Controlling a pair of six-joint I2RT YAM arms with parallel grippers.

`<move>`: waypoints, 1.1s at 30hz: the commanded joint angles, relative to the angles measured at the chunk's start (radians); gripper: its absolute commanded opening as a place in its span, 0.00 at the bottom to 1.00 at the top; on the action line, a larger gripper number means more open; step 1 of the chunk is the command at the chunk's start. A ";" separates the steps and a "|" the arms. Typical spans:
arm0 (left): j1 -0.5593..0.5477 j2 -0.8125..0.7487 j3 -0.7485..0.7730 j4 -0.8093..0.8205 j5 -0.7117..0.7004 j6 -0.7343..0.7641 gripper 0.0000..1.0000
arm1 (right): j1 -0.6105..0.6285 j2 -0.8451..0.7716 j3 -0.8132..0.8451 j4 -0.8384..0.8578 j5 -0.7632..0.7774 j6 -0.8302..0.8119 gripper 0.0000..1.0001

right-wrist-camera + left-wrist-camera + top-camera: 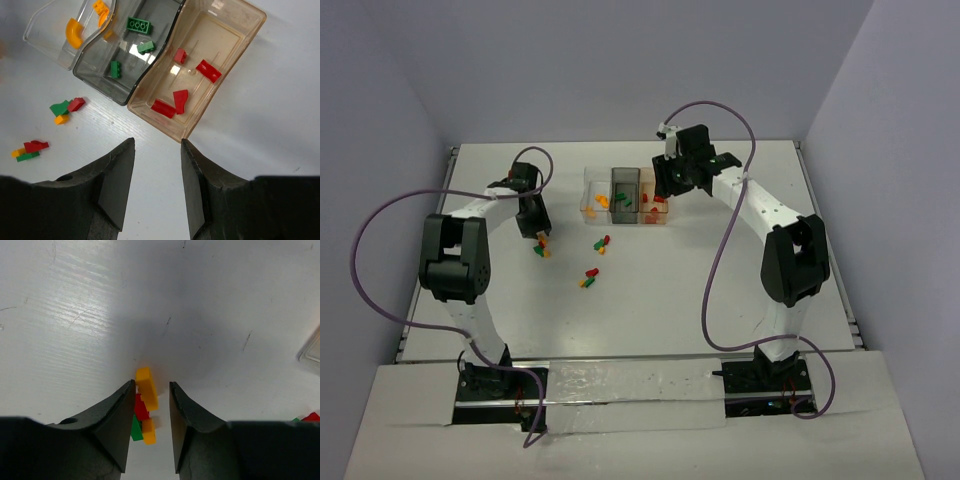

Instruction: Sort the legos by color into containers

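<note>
Now L gripper [152, 384] ajar astride yellow lego [146, 387] (contact unclear); R gripper [157, 141] agape by amber bin [227, 47].

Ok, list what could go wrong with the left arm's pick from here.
1. The left gripper straddles a tight cluster of mixed colours: an orange brick, a red brick and a green brick. Closing now may lift more than one colour at once.
2. The bricks are tiny beside the gripper, and the orange one lies skewed between the jaws, so it may slip or pop out.
</note>
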 commanded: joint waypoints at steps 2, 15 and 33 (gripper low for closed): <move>-0.002 0.021 0.049 -0.012 0.000 -0.014 0.38 | 0.003 -0.046 -0.016 0.025 -0.011 0.001 0.50; -0.001 -0.006 0.061 -0.016 0.027 -0.012 0.01 | 0.003 -0.110 -0.051 0.034 -0.092 0.005 0.49; -0.170 -0.439 0.114 0.080 -0.027 -0.142 0.00 | 0.102 -0.250 -0.117 0.229 -0.493 0.227 0.50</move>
